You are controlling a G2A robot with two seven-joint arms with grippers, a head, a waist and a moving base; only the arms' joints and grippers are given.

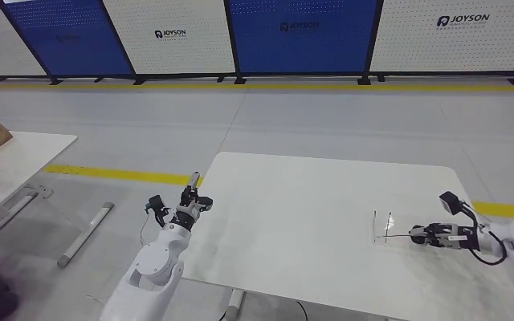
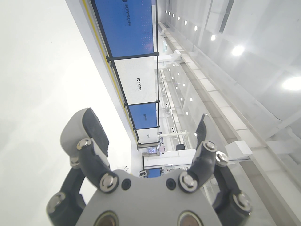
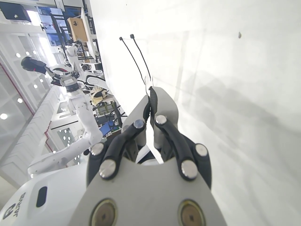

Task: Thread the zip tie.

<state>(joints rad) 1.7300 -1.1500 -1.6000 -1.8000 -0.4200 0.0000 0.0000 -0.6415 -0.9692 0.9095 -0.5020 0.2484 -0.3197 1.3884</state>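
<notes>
One white counter (image 1: 321,225) carries the setup, with grey floor (image 1: 265,120) around it. Two arms work at it, well apart.

- The left arm (image 1: 157,261) is white and comes up at the counter's left edge, near the front corner.
- The right arm (image 1: 454,234) sits low over the right part of the counter, near the front edge, pointing toward the counter's middle.
- The left end effector (image 1: 193,180) is at the counter's left edge, pointing away from the robot toward the panel wall. In the left wrist view the left end effector (image 2: 147,121) has its fingers spread wide apart, with the counter (image 2: 35,59) to one side.
- The right end effector (image 3: 150,91) has its fingers pressed together, meeting at the tip, over the counter (image 3: 223,48).
- Two black zip ties (image 3: 140,55) run side by side just beyond that closed tip. Their thin tails are toward the fingertips and their square heads at the far ends, a little apart. Another thin tie looks pinched between the fingers, which hide the exact grip.
- In the top view the zip ties (image 1: 390,226) show as thin dark lines just beyond the right end effector (image 1: 412,234), over the right part of the counter.
- I cannot tell whether the ties rest on the surface or hang above it.
</notes>
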